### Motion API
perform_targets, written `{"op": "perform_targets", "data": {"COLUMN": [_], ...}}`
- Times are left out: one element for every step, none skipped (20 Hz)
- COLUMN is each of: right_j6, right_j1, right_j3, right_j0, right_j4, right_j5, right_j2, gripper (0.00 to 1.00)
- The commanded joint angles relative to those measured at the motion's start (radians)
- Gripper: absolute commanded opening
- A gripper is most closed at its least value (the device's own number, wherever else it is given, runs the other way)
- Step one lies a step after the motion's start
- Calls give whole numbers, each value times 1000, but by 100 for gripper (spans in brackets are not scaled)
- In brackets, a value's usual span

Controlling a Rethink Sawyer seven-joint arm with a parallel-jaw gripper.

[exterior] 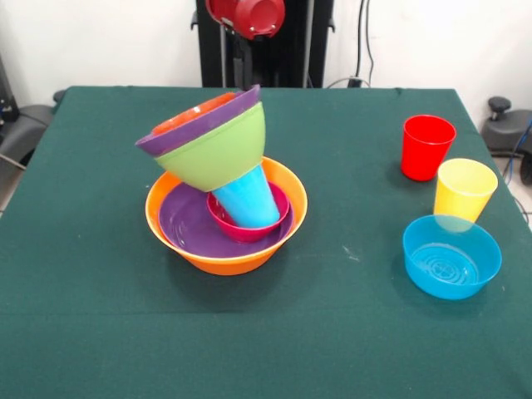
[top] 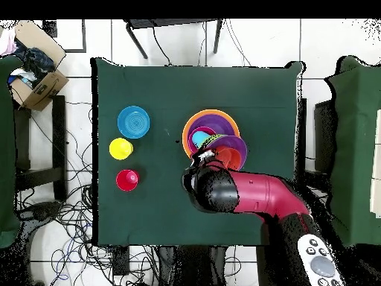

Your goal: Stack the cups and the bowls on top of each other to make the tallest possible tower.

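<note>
The tower (exterior: 224, 191) stands left of the table's middle. Its base is the large orange bowl (exterior: 224, 264), holding a purple bowl (exterior: 179, 220) and the small pink-red bowl (exterior: 249, 233). The blue cup (exterior: 248, 199) stands right side up in that bowl. On it sit the lime green bowl (exterior: 218, 154), the second purple bowl (exterior: 195, 129) and the small orange bowl (exterior: 187, 118), nested and tilted. The red cup (exterior: 426, 148), yellow cup (exterior: 464, 189) and small blue bowl (exterior: 451, 256) stand apart on the right. In the overhead view the gripper (top: 199, 182) is partly hidden under the arm's black end, at the rim of the tilted bowls.
The robot's black pedestal (exterior: 266, 58) stands behind the table's far edge, with a red arm part (exterior: 245, 17) above it. A cardboard box (top: 33, 74) lies off the table. Cables lie on the floor around the table.
</note>
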State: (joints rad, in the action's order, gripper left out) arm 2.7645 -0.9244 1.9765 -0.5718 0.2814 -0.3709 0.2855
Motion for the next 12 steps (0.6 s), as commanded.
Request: {"op": "perform_targets", "data": {"right_j6": [-21, -26, -30, -31, -33, -34, -38, -42, -46, -53, -59, -59], "right_j1": [85, 84, 82, 80, 78, 76, 74, 73, 71, 71, 71, 69], "right_j3": [-45, -51, -55, -54, -53, -51, -42, -32, -22, -22, -21, -20], "right_j0": [37, 42, 50, 52, 54, 56, 49, 42, 35, 28, 22, 22], "right_j4": [33, 45, 51, 54, 56, 58, 52, 46, 41, 40, 39, 39], "right_j5": [49, 44, 33, 32, 30, 29, 33, 37, 41, 40, 40, 40], "right_j2": [19, 9, -1, -2, -3, -4, 6, 16, 25, 32, 39, 40], "gripper": [0, 0, 100, 100, 100, 100, 100, 100, 100, 100, 100, 100]}}
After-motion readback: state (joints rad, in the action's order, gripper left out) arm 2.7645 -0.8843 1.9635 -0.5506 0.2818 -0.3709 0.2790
